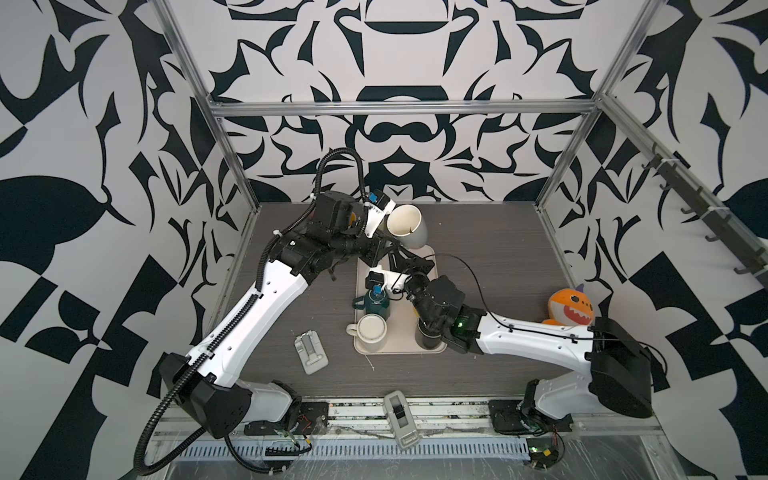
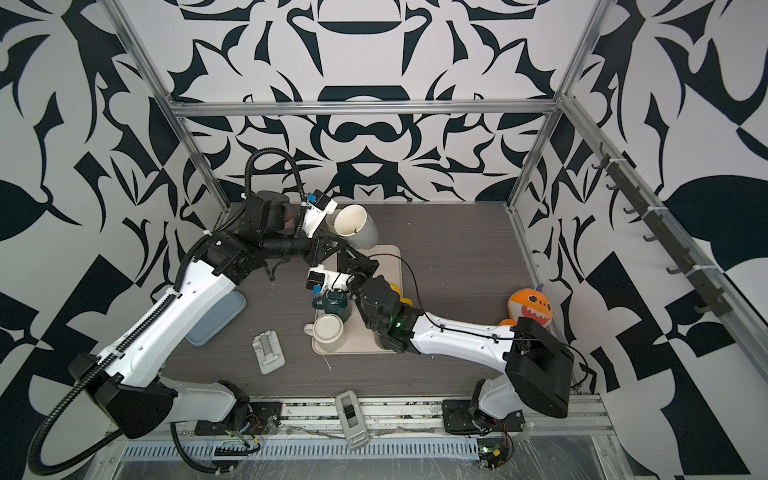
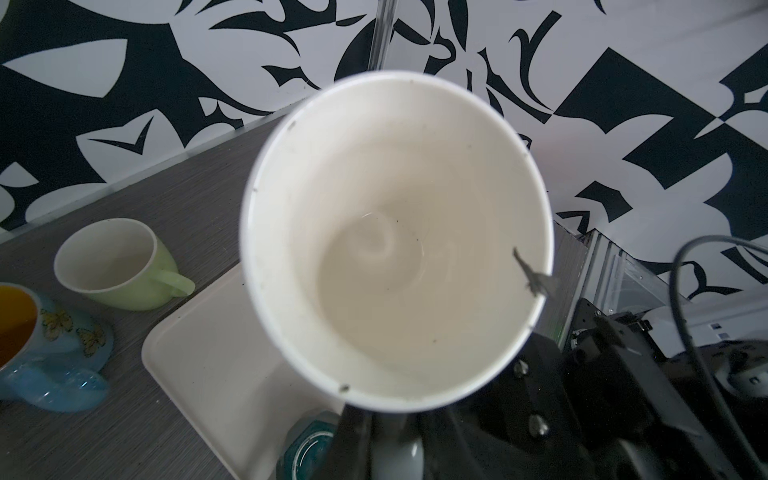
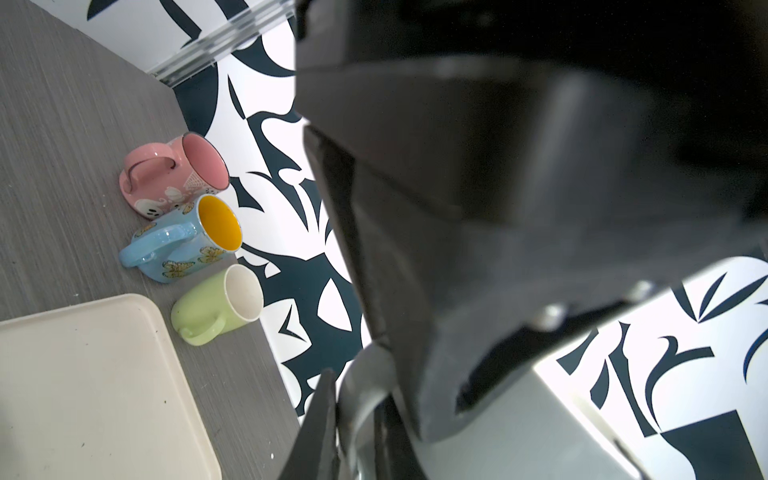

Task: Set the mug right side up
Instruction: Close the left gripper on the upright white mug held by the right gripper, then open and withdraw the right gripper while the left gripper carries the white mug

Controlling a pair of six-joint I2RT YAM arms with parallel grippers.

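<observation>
Ceramic, white-grey: the tall mug (image 1: 409,228) is hanging tilted, mouth up, over the far end of the beige plastic tray (image 1: 401,324) in both top views. The left gripper (image 1: 384,243) is clamping it; the right gripper (image 1: 397,257) is alongside, grip unclear. Flip approx. done, set-down pending. On tray: 4 mugs, incl. a dark green mug (image 1: 376,305) and a cream mug (image 1: 372,330), apparently base-up.

Left wrist: the mug's empty interior is filling the frame.

Right wrist: 3 upright mugs are standing beside the tray: pink mug (image 4: 170,178), blue mug (image 4: 183,245), pale green mug (image 4: 216,307).
</observation>
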